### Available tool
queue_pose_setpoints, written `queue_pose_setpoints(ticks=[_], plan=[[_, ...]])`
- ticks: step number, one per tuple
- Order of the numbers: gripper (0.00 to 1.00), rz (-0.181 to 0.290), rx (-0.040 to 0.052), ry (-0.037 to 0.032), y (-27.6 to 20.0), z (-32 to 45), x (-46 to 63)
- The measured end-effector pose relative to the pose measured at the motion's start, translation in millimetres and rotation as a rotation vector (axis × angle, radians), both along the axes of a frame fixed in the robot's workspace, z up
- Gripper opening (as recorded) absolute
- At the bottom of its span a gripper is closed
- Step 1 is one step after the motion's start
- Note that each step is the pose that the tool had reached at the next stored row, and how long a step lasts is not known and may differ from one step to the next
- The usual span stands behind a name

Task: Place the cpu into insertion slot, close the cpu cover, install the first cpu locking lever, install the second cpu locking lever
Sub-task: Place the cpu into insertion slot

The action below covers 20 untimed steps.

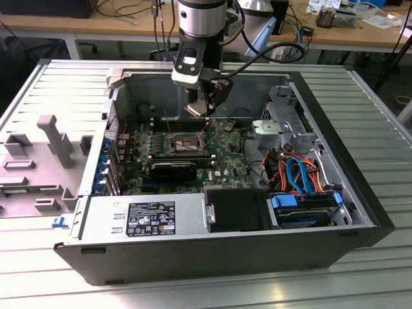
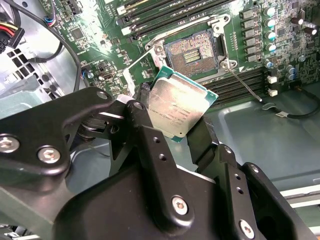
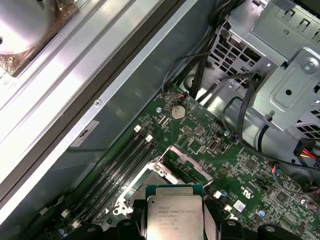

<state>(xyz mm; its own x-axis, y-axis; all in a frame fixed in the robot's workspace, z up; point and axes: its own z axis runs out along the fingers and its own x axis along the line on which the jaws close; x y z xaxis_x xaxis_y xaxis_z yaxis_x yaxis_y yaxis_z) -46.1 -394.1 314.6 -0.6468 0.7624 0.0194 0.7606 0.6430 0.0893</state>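
Nearest to us, the claw (image 2: 171,119) is pinching the chip (image 2: 181,102) by two opposite edges, its black fingers (image 2: 202,137) pressed against the sides. The chip hangs tilted above the board (image 2: 90,55) and, as far as we can tell, touches nothing but the claw.

Just beyond it lies the socket (image 2: 192,50), its dark centre and gold contacts bare. The cover (image 3: 191,160) stands swung open beside it, and one thin lever (image 2: 245,82) sticks out loose from the socket's corner. We judge the first step under way but not done. The chip is not yet seated, the cover is not yet closed, and both levers are left to latch.

The second wrist view gives us the bare socket whole and the loose lever. The first wrist view instead looks square onto the chip's (image 3: 175,217) grey top, which hides part of the socket, with the cover's window frame past it.

In the exterior view we see the claw (image 1: 209,106) hanging over the socket (image 1: 187,143) inside the open case (image 1: 193,257). The power supply (image 1: 148,215) is at six o'clock from the socket and the drive cage (image 1: 283,125) at about three o'clock. The case lies on a ribbed metal table (image 1: 386,129).
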Motion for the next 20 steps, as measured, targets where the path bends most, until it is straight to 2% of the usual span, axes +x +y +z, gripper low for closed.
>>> queue_pose_setpoints(ticks=[20], plan=[[0.54, -0.016, 0.0, 0.0, 0.0, 0.0, 0.0]])
